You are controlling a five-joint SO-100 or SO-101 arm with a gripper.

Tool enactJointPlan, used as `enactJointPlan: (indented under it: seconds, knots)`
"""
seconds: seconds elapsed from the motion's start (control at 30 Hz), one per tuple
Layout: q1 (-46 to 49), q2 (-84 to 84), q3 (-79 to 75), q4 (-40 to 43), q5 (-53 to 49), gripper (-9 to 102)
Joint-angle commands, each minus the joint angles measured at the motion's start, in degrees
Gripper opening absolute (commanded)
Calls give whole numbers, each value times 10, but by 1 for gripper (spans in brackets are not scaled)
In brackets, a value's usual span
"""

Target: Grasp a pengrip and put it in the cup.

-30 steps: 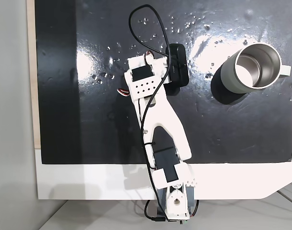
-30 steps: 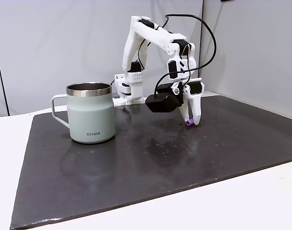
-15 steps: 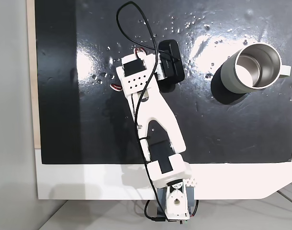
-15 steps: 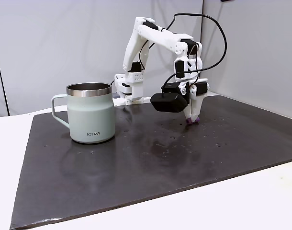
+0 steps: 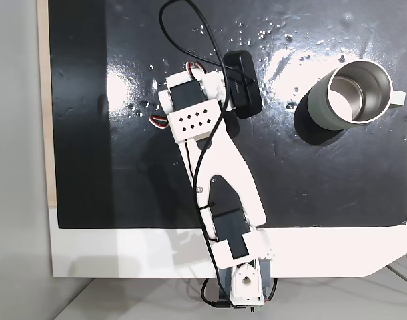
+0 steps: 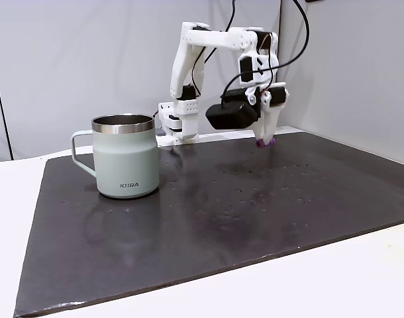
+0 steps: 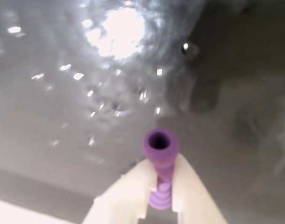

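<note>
Since half second ago, gripper (image 6: pixel 264 141) pinching pengrip (image 7: pixel 160 154) lifted off mat (image 6: pixel 208 218)

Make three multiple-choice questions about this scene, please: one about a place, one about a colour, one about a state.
1. Where is the pengrip?
A. inside the cup
B. between the gripper's fingertips
C. lying on the mat

2. What colour is the outside of the cup?
A. pale grey-green
B. red
C. black

3. How is the gripper?
A. wide open on the mat
B. shut and empty
C. shut on the pengrip, above the mat

Answers:
1 B: the wrist view shows it pinched between the white fingertips.
2 A: the side fixed view shows the pale grey-green wall.
3 C: in the side fixed view the purple tip hangs above the mat.
</note>
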Motion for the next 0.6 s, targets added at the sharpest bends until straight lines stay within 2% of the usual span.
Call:
enactJointPlan:
  seconds: [0.0,0.27,0.57]
  knots:
    - [35,65,-77,79,-21,0]
    - [120,185,-94,180,-116,0]
    - [294,260,-148,214,-283,0]
